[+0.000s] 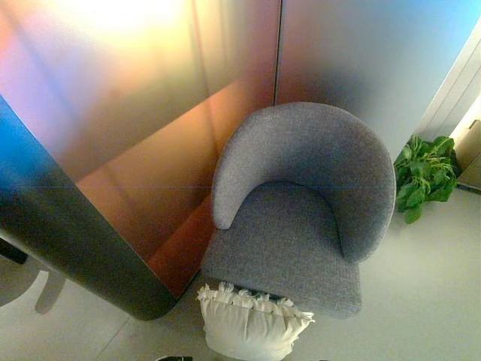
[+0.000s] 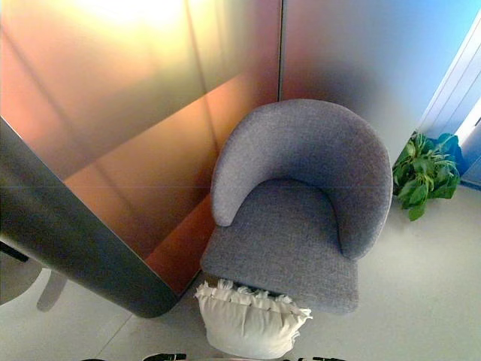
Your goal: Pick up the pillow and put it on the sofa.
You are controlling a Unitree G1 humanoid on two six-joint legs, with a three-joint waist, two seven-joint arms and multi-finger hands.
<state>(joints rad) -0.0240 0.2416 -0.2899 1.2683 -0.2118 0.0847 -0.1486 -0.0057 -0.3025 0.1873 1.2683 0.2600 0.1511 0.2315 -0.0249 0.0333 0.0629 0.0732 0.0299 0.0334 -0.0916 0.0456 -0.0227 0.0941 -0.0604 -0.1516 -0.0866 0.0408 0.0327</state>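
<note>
I stand in what looks like a lounge corner of an office or a modern home: before me is a grey upholstered tub chair (image 1: 301, 218) with a curved back, set on a smooth pale floor (image 1: 421, 286). Behind it rise tall glossy wall panels (image 1: 150, 113), and a leafy green potted plant (image 1: 425, 174) sits in the corner to the chair's right. A white frilled cushion (image 1: 252, 323) leans against the chair's front edge.

Green plant (image 1: 426, 174) beside wall (image 1: 353, 60)
</note>
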